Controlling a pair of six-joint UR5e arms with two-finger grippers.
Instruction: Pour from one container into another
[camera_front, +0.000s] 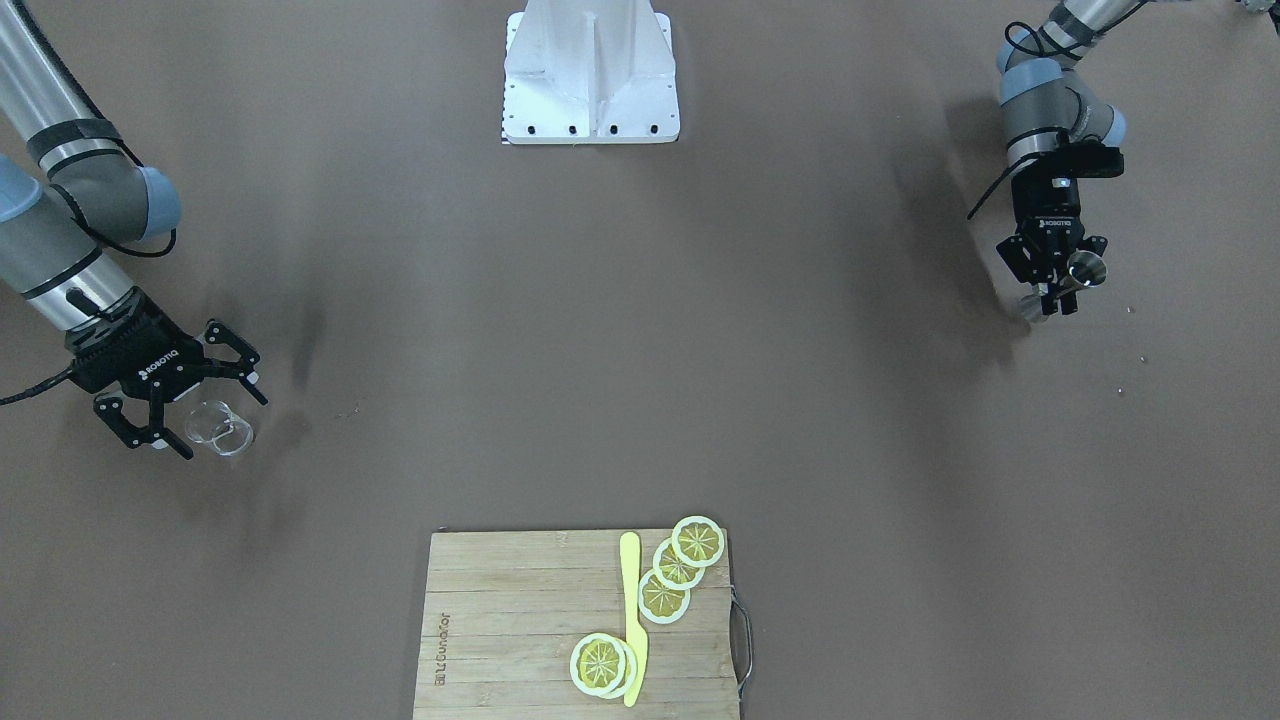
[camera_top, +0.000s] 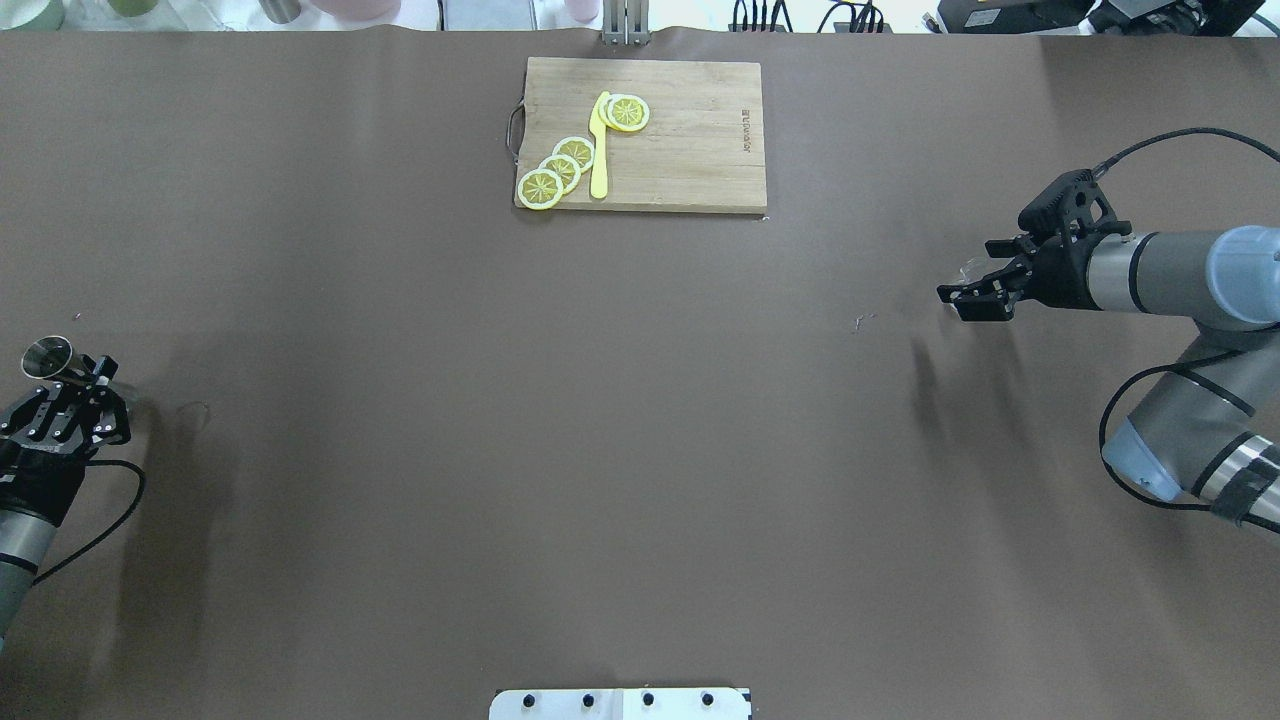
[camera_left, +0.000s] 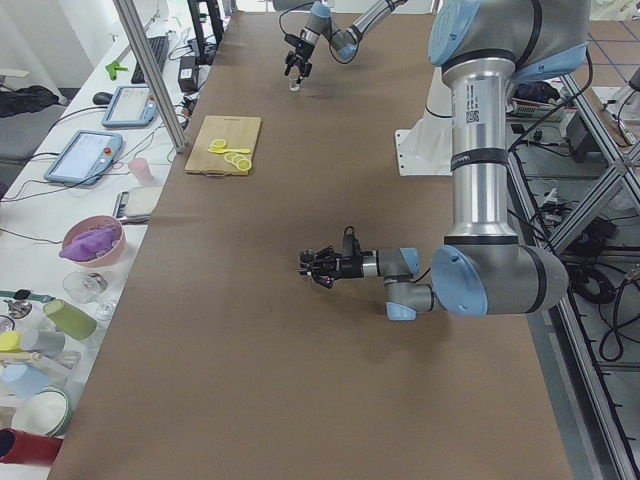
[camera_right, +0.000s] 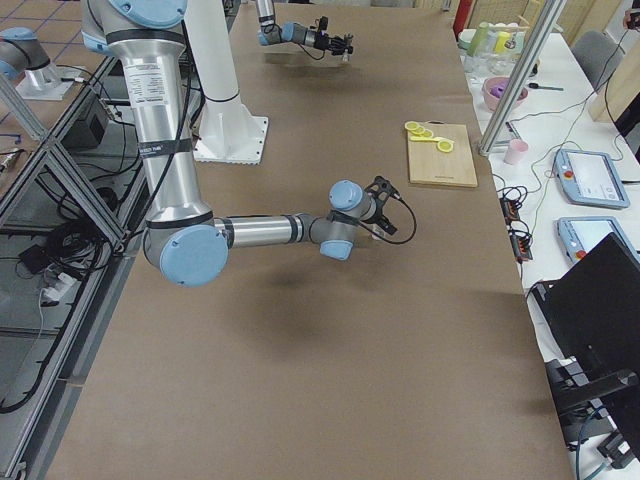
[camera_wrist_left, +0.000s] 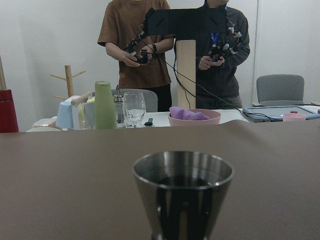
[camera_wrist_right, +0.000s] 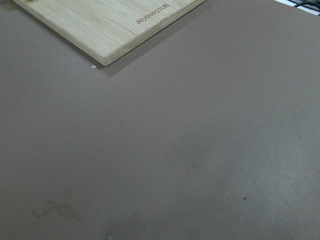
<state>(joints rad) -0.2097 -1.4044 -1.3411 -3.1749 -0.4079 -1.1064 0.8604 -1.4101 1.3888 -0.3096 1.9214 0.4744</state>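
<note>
The steel jigger (camera_front: 1084, 268) is clamped at its narrow waist by my left gripper (camera_front: 1058, 292), which is shut on it at the table's left end, just above the brown surface. From overhead its open mouth (camera_top: 46, 357) points up and away from the fingers. The left wrist view shows the jigger's upper cone (camera_wrist_left: 183, 195) upright and close. Far across the table, the clear glass tumbler (camera_front: 222, 428) sits on the table between the fingers of my right gripper (camera_front: 222, 418), which is open around it. The right wrist view shows neither fingers nor glass.
A wooden cutting board (camera_front: 520, 620) with several lemon slices (camera_front: 664, 598) and a yellow knife (camera_front: 632, 620) lies at the table's far middle edge. The white robot base (camera_front: 590, 80) stands at the near edge. Cups, a pink bowl (camera_wrist_left: 194, 117) and two people are beyond the far edge.
</note>
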